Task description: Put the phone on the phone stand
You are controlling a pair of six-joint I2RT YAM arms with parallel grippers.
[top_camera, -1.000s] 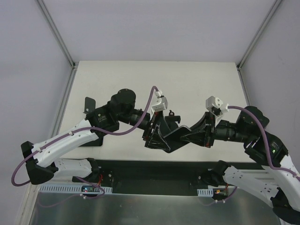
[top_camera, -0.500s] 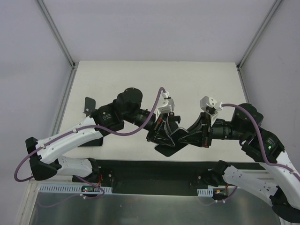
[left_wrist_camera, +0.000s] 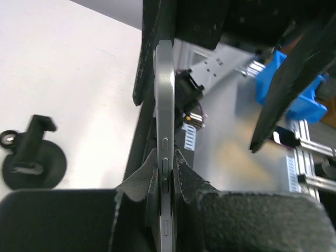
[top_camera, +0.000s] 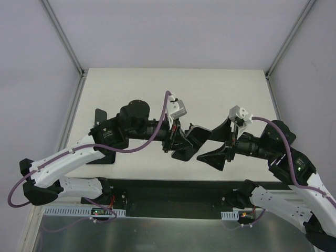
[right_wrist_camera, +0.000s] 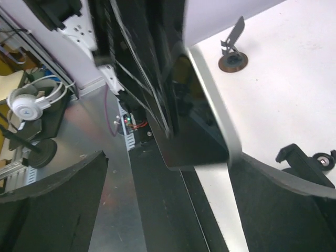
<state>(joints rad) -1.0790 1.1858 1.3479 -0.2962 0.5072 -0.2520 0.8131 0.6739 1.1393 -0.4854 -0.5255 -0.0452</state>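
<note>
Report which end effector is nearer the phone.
Left. The left end effector is shut on the phone, clamping its two faces. The right end effector is open just beyond the phone's end, toward the robot's right, not gripping it.

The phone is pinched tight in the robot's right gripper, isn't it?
Not quite. The phone is pinched tight in the left gripper, not the right. The left wrist view shows its fingers shut on the phone. The right gripper is open.
</note>
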